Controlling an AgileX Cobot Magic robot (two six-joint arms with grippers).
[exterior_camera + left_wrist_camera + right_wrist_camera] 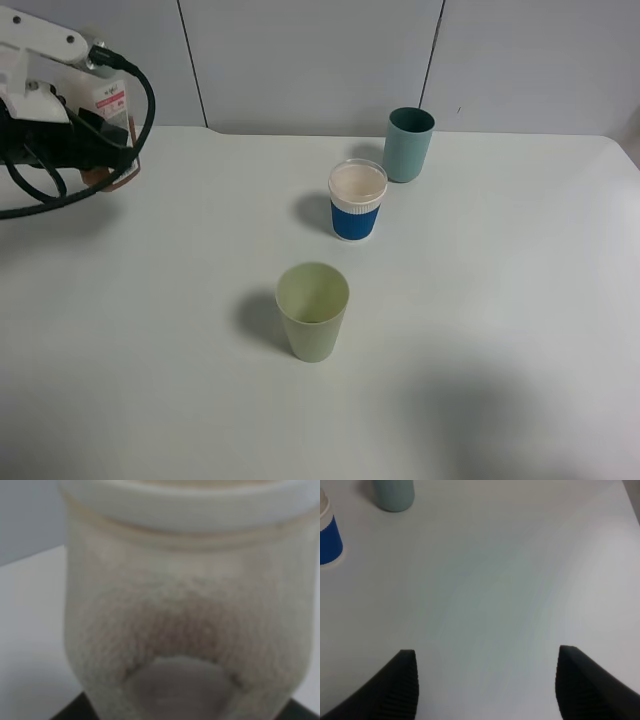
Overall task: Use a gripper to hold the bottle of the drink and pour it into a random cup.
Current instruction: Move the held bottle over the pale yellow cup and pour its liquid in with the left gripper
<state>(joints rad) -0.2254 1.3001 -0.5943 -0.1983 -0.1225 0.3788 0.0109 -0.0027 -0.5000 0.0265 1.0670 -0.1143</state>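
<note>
Bottle is clamped in the left gripper at the far left of the table, well apart from the yellow-green cup, which stands upright nearer the camera than the paper cup and teal cup. Right gripper hangs above the table with jaws spread wide, holding nothing.

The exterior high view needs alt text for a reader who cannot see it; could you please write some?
At the upper left, the left pincer holds a labelled bottle. Three cups stand apart on the white table: a pale green cup nearest, a blue-and-white paper cup behind it, a teal cup farthest.
</note>
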